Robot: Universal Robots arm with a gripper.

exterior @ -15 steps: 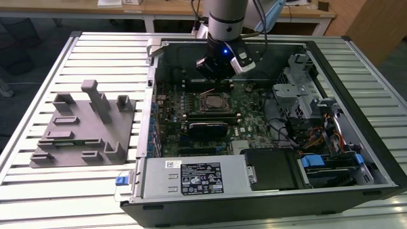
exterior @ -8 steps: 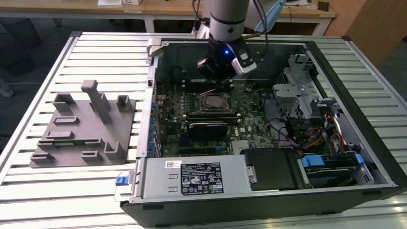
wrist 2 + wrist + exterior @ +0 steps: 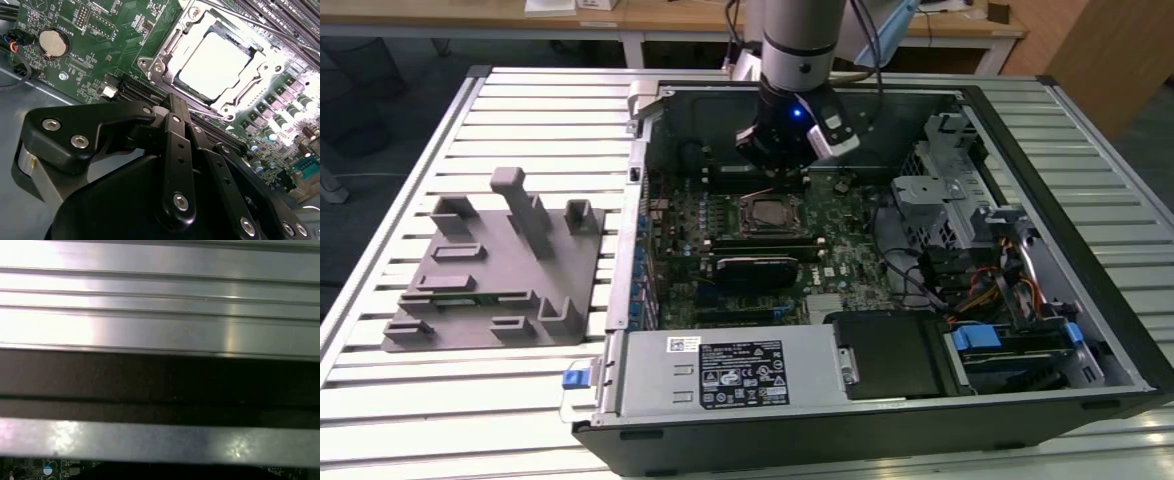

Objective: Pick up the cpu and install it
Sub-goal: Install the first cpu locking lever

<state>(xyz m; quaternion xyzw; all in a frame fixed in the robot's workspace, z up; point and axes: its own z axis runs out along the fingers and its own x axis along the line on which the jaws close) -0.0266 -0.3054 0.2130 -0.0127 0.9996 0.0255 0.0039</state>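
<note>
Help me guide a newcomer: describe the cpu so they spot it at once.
Inside the open computer case, find the green motherboard. Near its middle sits the cpu, a pale silver square lying in a metal-rimmed socket frame, the one plain, shiny plate among dark slots and small components.

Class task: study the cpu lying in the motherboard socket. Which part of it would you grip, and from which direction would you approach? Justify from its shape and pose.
The cpu lies flat, face up, inside the socket frame. Probably best to come straight down from above and pinch two opposite edges of the pale lid, since the metal frame blocks any sideways approach.
</note>
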